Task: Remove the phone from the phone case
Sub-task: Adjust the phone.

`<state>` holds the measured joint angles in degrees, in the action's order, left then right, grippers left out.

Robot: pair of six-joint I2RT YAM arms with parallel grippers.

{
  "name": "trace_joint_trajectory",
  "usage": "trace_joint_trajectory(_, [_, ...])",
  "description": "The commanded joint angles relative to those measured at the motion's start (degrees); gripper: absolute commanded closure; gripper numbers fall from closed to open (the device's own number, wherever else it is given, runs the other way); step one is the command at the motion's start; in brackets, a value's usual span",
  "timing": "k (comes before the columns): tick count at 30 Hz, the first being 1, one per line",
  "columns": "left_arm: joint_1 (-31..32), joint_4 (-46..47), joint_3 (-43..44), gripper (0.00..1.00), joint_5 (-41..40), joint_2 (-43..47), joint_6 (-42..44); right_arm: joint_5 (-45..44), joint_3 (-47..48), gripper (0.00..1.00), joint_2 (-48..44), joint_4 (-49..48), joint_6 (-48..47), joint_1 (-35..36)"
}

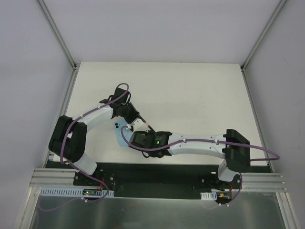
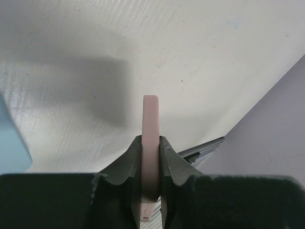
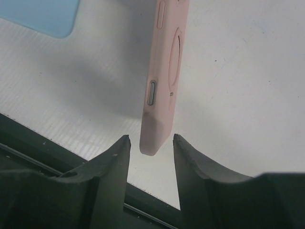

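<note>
The right tool (image 3: pixel 151 138), jaws partly open and gripping nothing, straddles the bottom corner of a pink phone case (image 3: pixel 164 71), which the left tool (image 2: pixel 150 139) clamps on edge above the desk (image 3: pixel 238 71), seemingly braced for a pull; the phone itself, a pale blue slab (image 3: pixel 47 14), lies beyond; no writing is readable

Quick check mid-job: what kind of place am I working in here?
Most likely a lab robot cell, not a home: a white table boxed in by plain grey panels, the left arm and right arm mounted on a metal rail frame, and a pink phone case pinched in the left claw.
</note>
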<state>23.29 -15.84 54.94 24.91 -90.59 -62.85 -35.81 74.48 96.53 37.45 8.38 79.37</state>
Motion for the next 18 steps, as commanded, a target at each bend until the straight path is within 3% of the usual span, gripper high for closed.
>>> trace_joint_trajectory(1, [0.2,-1.0,2.5,1.00,1.4,3.0,-1.0,-1.9,1.3,0.56,1.4,0.7,1.1,0.0])
trace_joint_trajectory(8, [-0.3,-1.9,3.1,1.00,1.5,3.3,-0.5,-3.1,1.5,0.52,3.0,1.7,0.8,-0.1])
trace_joint_trajectory(13, [-0.3,-2.6,3.3,1.00,1.8,3.4,-0.2,-5.3,2.2,0.55,4.1,2.3,0.4,-0.2])
trace_joint_trajectory(16, [-0.2,-2.6,3.3,1.00,2.0,3.5,-0.2,-6.0,2.9,0.69,5.4,2.6,-0.2,-0.3])
trace_joint_trajectory(18, [-0.3,-2.8,3.3,1.00,2.0,3.7,-0.2,-7.3,3.7,0.91,6.5,3.2,0.1,-0.4])
